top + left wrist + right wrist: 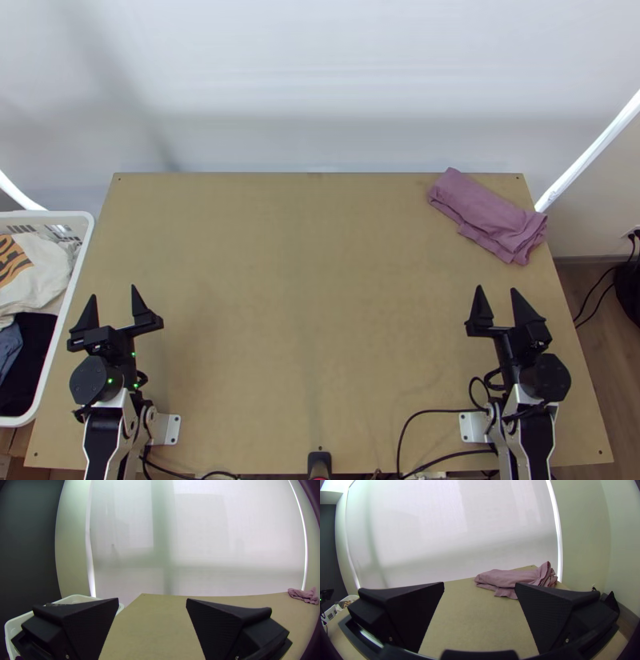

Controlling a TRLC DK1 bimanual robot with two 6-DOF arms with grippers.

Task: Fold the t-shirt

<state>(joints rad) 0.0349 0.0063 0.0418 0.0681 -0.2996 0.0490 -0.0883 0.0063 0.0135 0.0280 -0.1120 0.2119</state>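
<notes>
A mauve-pink t-shirt [490, 213] lies folded into a rumpled strip at the table's far right corner, its right end bunched near the edge. My right gripper [496, 293] stands open below it in the top view, apart from the cloth. At the table's left side my left gripper [113, 294] is open, far from the shirt. In the left wrist view the shirt [304, 595] is small and distant, beyond the open left gripper [152, 600]. The right wrist view has the shirt [510, 578] beyond the open right gripper [480, 586], partly behind one finger.
A white basket [70, 296] holding clothes stands against the table's left edge. The wooden table [312, 296] stretches bare between the arms. Black cables [432, 412] run along the near edge by the right arm, and a small black object [319, 464] sits at the near edge's middle.
</notes>
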